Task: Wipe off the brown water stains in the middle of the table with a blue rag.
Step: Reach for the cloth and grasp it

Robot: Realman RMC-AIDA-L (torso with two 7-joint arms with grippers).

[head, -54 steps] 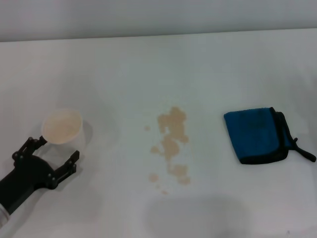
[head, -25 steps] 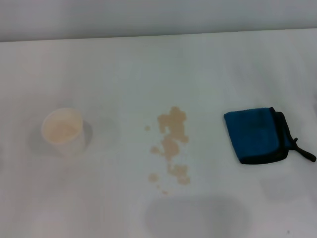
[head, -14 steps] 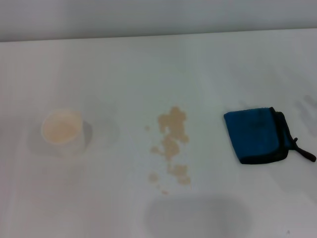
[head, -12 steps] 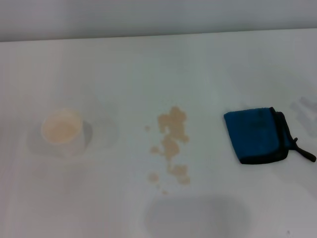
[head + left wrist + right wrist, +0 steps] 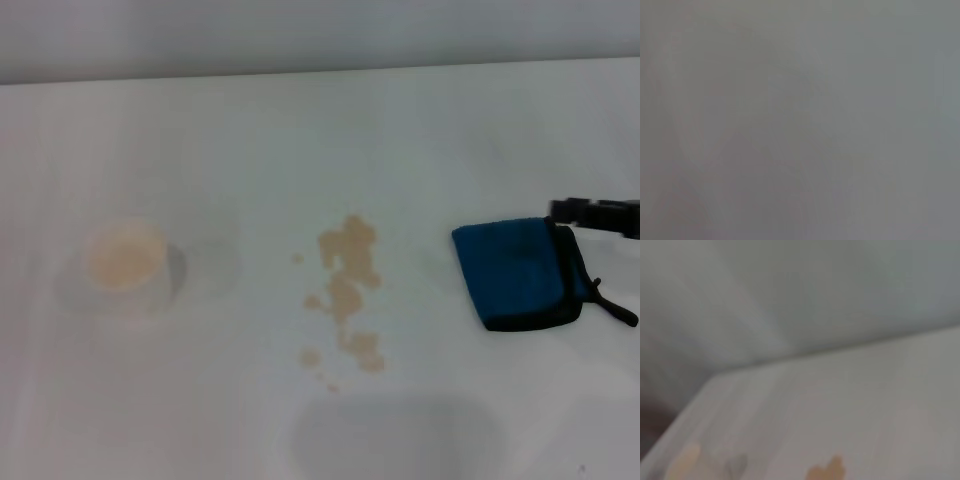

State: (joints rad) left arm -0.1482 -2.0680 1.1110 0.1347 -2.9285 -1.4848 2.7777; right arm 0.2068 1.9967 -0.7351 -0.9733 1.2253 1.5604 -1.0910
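Brown water stains [image 5: 345, 295] mid-table, pale tan blotches, cluster's long axis running near to far. Blue rag [image 5: 516, 272] flat on table [image 5: 320, 130] to right of stains, well apart; black edging and loop tag pointing right. White cup [image 5: 125, 265] upright at left. Right gripper [image 5: 590, 214] entering from right edge, over rag's far corner; not holding the rag, whether open or closed impossible to tell. Left gripper unseen.

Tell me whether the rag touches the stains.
Apart. The head view shows bare table between the blue rag and the brown water stains.
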